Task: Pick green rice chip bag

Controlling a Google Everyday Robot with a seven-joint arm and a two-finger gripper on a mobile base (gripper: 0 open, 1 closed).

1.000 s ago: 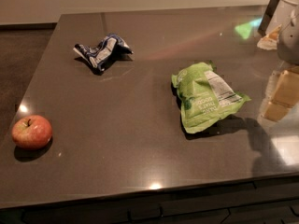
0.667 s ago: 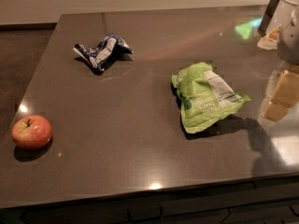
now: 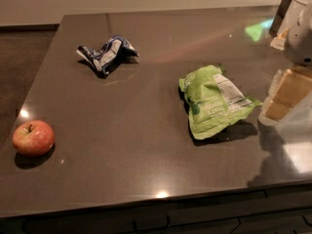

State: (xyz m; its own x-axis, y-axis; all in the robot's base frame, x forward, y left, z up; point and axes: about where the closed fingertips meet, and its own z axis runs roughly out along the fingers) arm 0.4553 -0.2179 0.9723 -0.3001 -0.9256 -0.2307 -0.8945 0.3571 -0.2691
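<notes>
The green rice chip bag (image 3: pixel 214 101) lies flat on the dark table, right of centre, its white nutrition label facing up. My gripper (image 3: pixel 287 94) is at the right edge of the view, just to the right of the bag and well above the table. It shows as tan pads under a white arm. It holds nothing.
A crumpled dark blue and white bag (image 3: pixel 107 52) lies at the back left. A red apple (image 3: pixel 33 138) sits near the front left corner. The dark table (image 3: pixel 146 145) ends at a front edge close to the bottom of the view.
</notes>
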